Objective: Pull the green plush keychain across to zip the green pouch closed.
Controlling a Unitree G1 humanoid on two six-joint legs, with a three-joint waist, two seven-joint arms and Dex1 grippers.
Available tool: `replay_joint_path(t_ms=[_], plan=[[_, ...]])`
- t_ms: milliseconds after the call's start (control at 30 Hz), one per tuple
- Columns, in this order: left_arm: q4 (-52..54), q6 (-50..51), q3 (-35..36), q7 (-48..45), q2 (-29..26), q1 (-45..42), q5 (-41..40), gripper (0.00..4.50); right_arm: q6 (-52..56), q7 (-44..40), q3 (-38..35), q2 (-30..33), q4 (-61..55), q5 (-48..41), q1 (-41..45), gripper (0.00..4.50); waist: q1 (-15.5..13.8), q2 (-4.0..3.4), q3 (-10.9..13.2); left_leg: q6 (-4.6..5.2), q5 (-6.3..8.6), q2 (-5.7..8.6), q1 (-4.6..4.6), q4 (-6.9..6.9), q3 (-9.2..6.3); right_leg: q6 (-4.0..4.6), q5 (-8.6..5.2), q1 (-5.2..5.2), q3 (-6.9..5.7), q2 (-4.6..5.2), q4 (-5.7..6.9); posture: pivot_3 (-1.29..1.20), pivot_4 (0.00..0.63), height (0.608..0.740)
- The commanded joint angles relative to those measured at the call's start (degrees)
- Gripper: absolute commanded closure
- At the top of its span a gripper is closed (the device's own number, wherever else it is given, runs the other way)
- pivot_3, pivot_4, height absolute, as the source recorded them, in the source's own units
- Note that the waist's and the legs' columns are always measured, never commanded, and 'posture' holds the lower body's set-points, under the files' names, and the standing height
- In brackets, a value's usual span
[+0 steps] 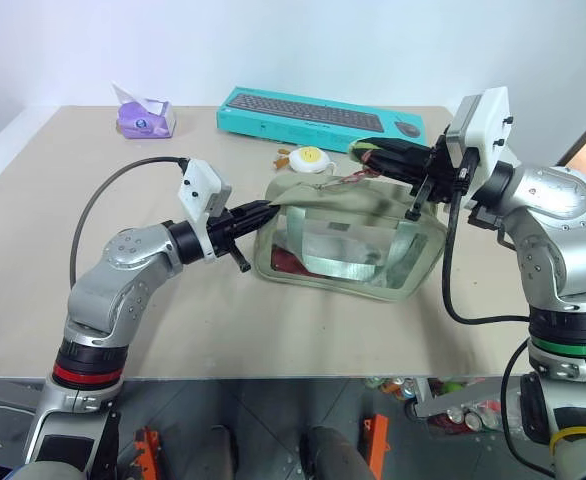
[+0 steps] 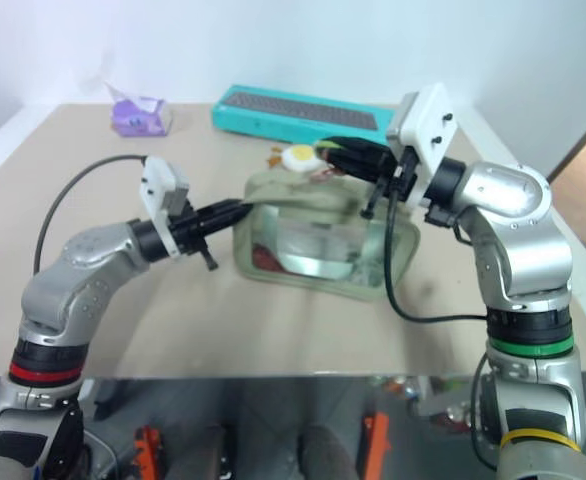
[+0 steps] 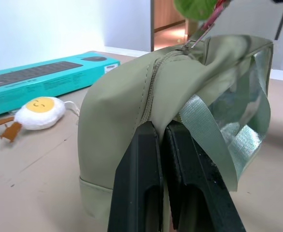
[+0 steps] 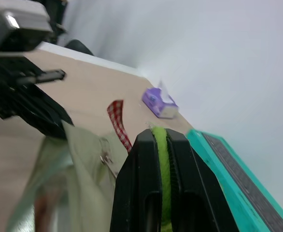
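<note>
Two hands engaged, zip stroke underway. Left hand (image 1: 265, 211) clenched on end fabric of green pouch (image 1: 353, 245), anchoring it mid-counter, nearer the far edge. Right hand (image 1: 365, 152) clamped on green plush keychain (image 4: 161, 169), held up above pouch's far top edge by the zipper pull. Zipper looks closed along the near stretch in left wrist view; remainder can't be judged. Next: pull keychain on along zip line w/ steady tension, left hand bracing against it. Pouch contents thru clear window: something red, silvery-pale items, not identifiable. Keyboard box (image 1: 303, 112) and egg trinket (image 1: 308, 158) behind pouch, tissue pack (image 1: 145, 117) at far-left corner.
</note>
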State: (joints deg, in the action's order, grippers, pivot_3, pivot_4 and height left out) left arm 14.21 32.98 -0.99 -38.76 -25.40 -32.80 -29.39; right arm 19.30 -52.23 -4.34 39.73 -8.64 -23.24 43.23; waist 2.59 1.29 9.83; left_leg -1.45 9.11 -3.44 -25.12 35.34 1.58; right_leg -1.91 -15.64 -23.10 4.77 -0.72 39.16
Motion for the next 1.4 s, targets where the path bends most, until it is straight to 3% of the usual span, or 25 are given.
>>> replay_joint_path(t_ms=[33, 400, 900, 1000, 1167, 1400], plan=[[0.64, -0.29, 2.80, 2.54, -0.05, 0.67, 0.40, 4.50, -1.96, 1.24, -2.27, 0.64, -0.38, 0.49, 0.84, 4.47, 0.03, 0.00, 0.00, 0.00, 0.00, 0.00, 0.00, 0.00, 0.00, 0.00, 0.00, 0.00, 0.00, 0.00, 0.00, 0.00, 0.150, 0.740], [-0.31, 0.19, 3.70, 5.62, -1.00, 2.16, 0.87, 4.50, -4.44, 2.00, -4.60, 2.47, 4.04, 2.38, -1.81, 4.47, -0.02, 0.01, 0.00, 0.00, 0.00, 0.01, -0.01, 0.01, 0.00, -0.01, 0.00, 0.00, 0.00, 0.02, 0.00, 0.00, 0.150, 0.740], [1.78, 0.99, 3.13, 6.99, -0.43, 2.91, 0.92, 4.50, -3.56, 10.45, -17.86, 12.87, 10.27, 6.25, -12.66, 4.47, 0.04, 0.00, 0.01, 0.00, 0.00, 0.03, 0.03, 0.01, 0.03, -0.03, -0.02, 0.02, 0.06, 0.02, -0.01, 0.00, 0.150, 0.740], [1.49, 0.74, 2.68, 7.62, 0.04, 2.35, 1.32, 4.50, 4.02, 16.25, -15.53, 8.20, 0.32, 6.59, -20.72, 4.47, -0.04, 0.04, 0.00, 0.00, 0.00, 0.03, 0.03, -0.01, -0.02, -0.05, -0.02, 0.05, 0.02, 0.01, 0.00, 0.00, 0.150, 0.740], [1.38, 0.59, 2.60, 8.47, 0.56, 1.60, 1.49, 4.50, 12.74, 23.35, -8.90, 1.37, -8.14, 8.08, -25.16, 4.47, 0.27, -0.02, -0.02, -0.05, -0.02, 0.01, 0.08, -0.01, 0.02, -0.35, -0.15, 0.01, 0.12, -0.03, 0.02, 0.00, 0.150, 0.740], [1.74, 1.09, 2.93, 9.27, 1.08, 1.64, 1.46, 4.50, 8.06, 24.58, -1.01, -3.32, -4.54, 13.52, -31.80, 4.47, 0.03, -0.01, -0.03, -0.11, -0.07, 0.07, 0.06, 0.06, 0.05, -0.45, -0.10, 0.06, 0.12, 0.03, -0.01, 0.00, 0.150, 0.740]])
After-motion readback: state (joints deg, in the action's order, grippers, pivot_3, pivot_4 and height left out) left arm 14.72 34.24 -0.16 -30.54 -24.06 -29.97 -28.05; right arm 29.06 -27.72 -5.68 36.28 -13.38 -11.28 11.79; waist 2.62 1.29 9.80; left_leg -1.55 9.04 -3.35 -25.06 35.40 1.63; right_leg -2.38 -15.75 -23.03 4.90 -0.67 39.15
